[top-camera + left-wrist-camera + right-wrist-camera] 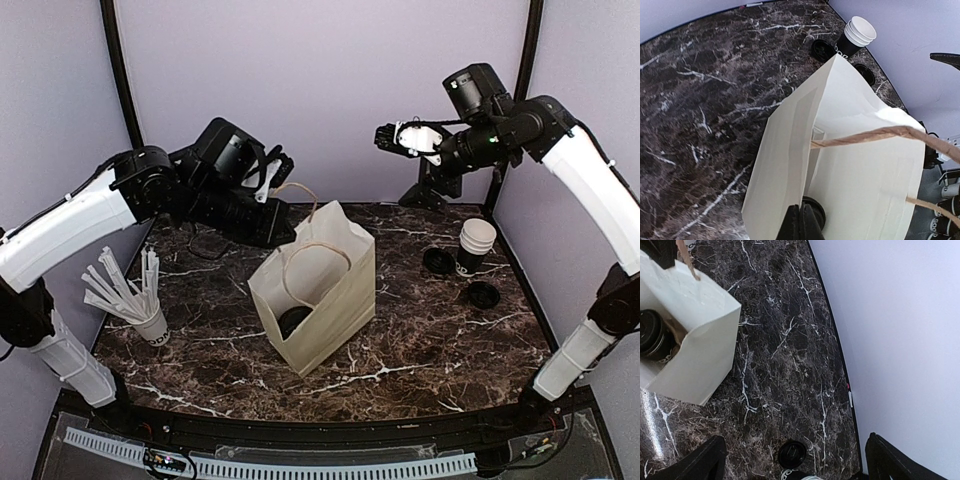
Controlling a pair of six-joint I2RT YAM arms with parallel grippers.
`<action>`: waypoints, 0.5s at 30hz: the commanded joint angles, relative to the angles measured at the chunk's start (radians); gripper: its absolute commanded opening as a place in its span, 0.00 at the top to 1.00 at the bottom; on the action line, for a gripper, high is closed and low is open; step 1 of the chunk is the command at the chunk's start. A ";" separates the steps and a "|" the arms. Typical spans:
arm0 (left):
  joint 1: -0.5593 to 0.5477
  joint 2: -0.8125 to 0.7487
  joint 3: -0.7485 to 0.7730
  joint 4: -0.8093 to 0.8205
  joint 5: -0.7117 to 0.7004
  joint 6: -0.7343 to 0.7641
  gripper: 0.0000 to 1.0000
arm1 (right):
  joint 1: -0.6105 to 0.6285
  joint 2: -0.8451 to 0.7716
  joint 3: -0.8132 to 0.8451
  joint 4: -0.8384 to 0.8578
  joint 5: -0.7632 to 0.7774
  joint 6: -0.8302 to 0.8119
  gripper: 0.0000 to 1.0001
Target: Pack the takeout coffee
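Dark veined marble table (420, 340) under lilac walls (330, 90) carries a cream paper bag (325, 290) at its middle. Inside the bag sits a lidded cup (650, 337), only its round black lid showing. Right of the bag stand stacked white cups (477, 243) with two loose black lids (437, 260) beside them, and bare stone lies between bag and stack. Left of the bag stands a cup of wrapped sticks (150, 320). Over the bag's mouth, near its raised handle (300, 190), hangs the left gripper (800, 220), jaws pressed together. High behind the bag's right side, the right gripper (405, 140) has its jaws spread wide.
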 commanded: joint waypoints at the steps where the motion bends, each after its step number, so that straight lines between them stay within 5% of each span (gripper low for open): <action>1: 0.022 0.027 0.078 -0.033 -0.028 0.256 1.00 | -0.046 -0.032 -0.022 0.045 -0.024 0.016 0.01; 6: 0.023 0.078 0.107 -0.024 -0.066 0.436 1.00 | -0.078 -0.036 -0.046 0.051 -0.035 0.022 0.02; 15: -0.030 0.079 0.082 0.071 -0.060 0.495 0.99 | -0.109 -0.042 -0.077 0.047 -0.062 0.034 0.01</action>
